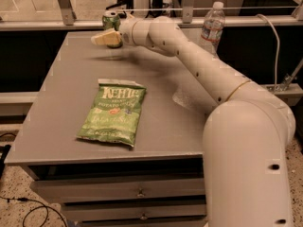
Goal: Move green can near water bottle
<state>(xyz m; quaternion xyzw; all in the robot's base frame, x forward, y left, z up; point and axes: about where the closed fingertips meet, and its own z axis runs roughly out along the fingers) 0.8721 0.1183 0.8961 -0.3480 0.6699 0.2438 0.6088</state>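
Observation:
The green can [111, 20] stands upright at the far edge of the grey table [61, 84], left of centre. My gripper [107, 37] is right at the can, in front of its lower part, at the end of the white arm [199, 65] that reaches in from the right. I cannot tell whether it touches the can. The water bottle [212, 26], clear with a white cap and a label, stands upright at the far edge towards the right, well apart from the can, with the arm passing in front of the stretch between them.
A flat green Kettle chip bag [112, 113] lies on the near middle of the table. A rail and metal posts [64, 6] run behind the far edge. A cable [276, 46] hangs at the right. Drawers [137, 193] sit below the tabletop.

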